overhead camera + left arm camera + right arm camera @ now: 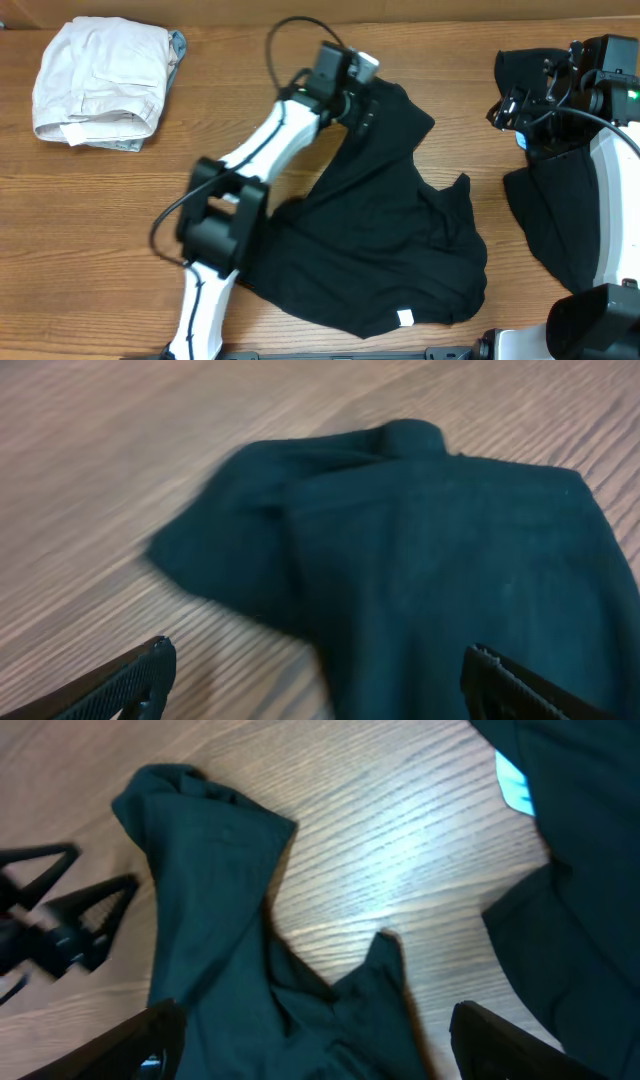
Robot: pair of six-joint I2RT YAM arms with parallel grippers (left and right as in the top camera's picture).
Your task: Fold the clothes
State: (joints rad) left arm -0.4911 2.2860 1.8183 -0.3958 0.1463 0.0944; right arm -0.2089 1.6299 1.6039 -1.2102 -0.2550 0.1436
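Left gripper hangs released over the far corner of the black garment, likely poised to pinch it for a fold; right gripper is likewise released.

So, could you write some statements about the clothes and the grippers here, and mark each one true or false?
1. The middle garment is black and has a white label. True.
2. The left gripper is shut on the cloth. False: it is open, its fingers wide apart over one corner of the middle garment.
3. A light pile of folded cloth lies at the far left of the table. True.
4. Only one black garment is on the table. False: a second garment lies at the right, partly under the right arm.
5. The middle garment is neatly folded. False: it lies spread out and creased.
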